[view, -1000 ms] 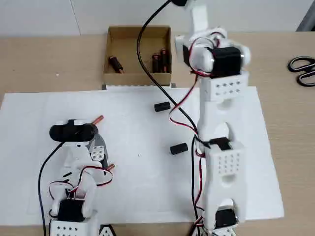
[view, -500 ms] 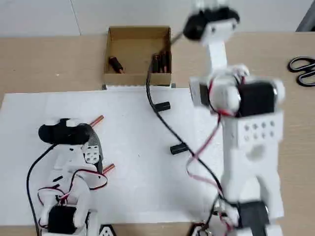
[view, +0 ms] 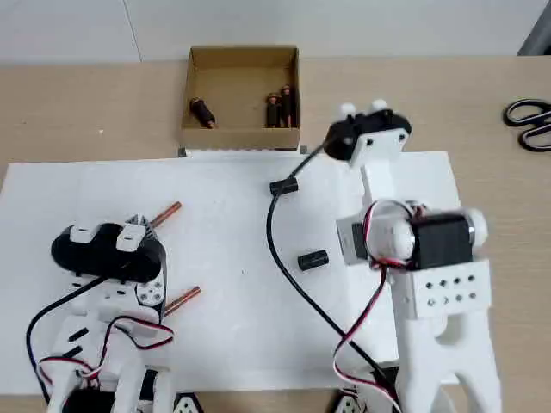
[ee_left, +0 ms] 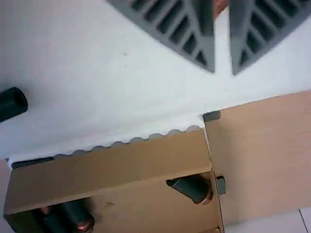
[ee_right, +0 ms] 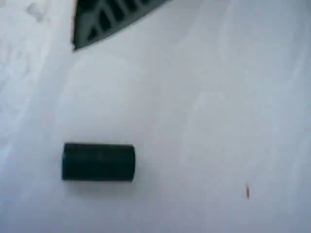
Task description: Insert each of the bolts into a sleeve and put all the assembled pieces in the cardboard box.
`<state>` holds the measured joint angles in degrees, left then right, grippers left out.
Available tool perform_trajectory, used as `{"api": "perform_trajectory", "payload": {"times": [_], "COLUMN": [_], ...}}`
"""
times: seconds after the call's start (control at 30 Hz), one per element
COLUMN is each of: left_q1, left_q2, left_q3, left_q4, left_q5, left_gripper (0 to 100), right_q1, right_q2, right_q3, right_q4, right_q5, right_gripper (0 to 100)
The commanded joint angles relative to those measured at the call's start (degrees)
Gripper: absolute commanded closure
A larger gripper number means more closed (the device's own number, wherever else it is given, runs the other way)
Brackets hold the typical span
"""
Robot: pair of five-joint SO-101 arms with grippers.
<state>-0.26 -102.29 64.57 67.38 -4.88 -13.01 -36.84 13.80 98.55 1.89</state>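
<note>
Done: three assembled pieces lie in the cardboard box (view: 241,139), which I judge to be more than half the job.
Left to do: two bolts and two sleeves lie loose and unjoined on the white paper sheet (view: 241,344), so two insertions and two drops into the box are not yet done.
Box contents: the first piece (view: 202,112) lies tilted near the box's left wall. The second piece (view: 273,110) and third piece (view: 287,105) lie side by side against the right wall.
Upper bolt (view: 165,213): on the paper, just at the left gripper's tip.
Lower bolt (view: 182,300): on the paper, close beside the left arm.
Far sleeve (view: 284,185): on the paper near the box's front wall, touching the black cable (view: 274,232).
Near sleeve (view: 313,259): on its side, mid-paper, well apart from both bolts.
Left gripper (ee_left: 222,72): at the upper bolt, and copper shows at its tip. I cannot tell whether it grips the bolt or merely straddles it.
Right gripper (view: 366,136): over the paper, right of the sleeves. I cannot tell whether it is open or closed.
Scissors (view: 529,120): on the bare table, far right, no part of the task.
</note>
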Motion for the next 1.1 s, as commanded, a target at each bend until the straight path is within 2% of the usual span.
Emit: {"api": "perform_trajectory", "payload": {"times": [0.0, 0.2, 0.57, 0.73, 0.9, 1.07], "left_q1": [-2.02, -8.09, -8.18, -8.26, -8.18, -8.18], "left_q2": [0.62, 10.11, 35.60, 41.32, 43.96, 44.04], "left_q3": [-3.65, -10.42, -29.05, -31.25, -30.99, -30.90], "left_q4": [0.18, 0.09, 3.16, 7.21, 9.05, 8.97], "left_q5": [-0.44, -0.44, 3.87, 3.52, -2.64, -5.71], "left_gripper": [99, 99, 99, 99, 99, 99], "right_q1": [0.40, 0.40, 0.40, 0.48, 0.22, -0.75], "right_q2": [-3.21, -6.90, -9.27, -9.19, -9.45, -9.19], "right_q3": [4.48, 14.33, 20.92, 21.19, 21.19, 22.59], "right_q4": [-0.75, -1.80, -7.52, -9.89, -10.15, -13.05], "right_q5": [-2.55, -3.25, -1.76, 10.73, 31.91, 44.48], "right_gripper": [84.3, 84.3, 84.2, 84.3, 84.3, 84.3]}}
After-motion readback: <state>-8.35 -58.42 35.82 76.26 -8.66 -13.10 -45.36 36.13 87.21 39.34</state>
